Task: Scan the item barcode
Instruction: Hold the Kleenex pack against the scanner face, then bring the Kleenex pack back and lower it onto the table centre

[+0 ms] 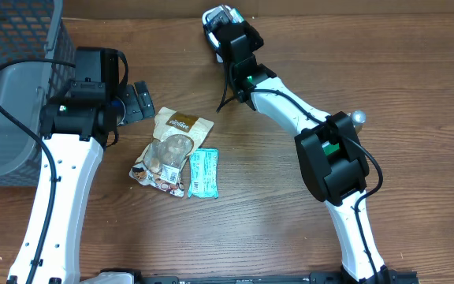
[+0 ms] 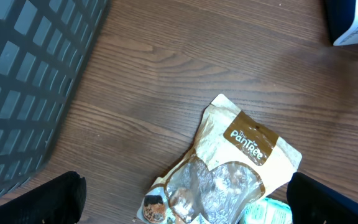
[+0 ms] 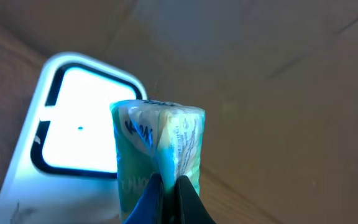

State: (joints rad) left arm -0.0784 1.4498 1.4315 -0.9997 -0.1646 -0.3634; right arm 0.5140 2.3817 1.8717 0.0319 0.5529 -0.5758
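In the right wrist view my right gripper (image 3: 169,186) is shut on a teal wrapped packet (image 3: 157,143), pinching its lower edge. The packet stands upright just in front of the white scanner (image 3: 79,124), whose window glows bright. No barcode is readable on the packet. From overhead, the right gripper (image 1: 221,31) sits at the scanner (image 1: 215,16) at the table's back; the held packet is hidden there. My left gripper (image 1: 136,102) is open, its black fingers (image 2: 36,202) spread wide above a tan snack pouch (image 2: 229,168) without touching it.
A second teal bar (image 1: 204,172) lies right of the snack pouch (image 1: 172,146) in mid-table. A dark mesh basket (image 1: 14,79) fills the back left corner, close to the left arm. Bare wood lies to the right and front.
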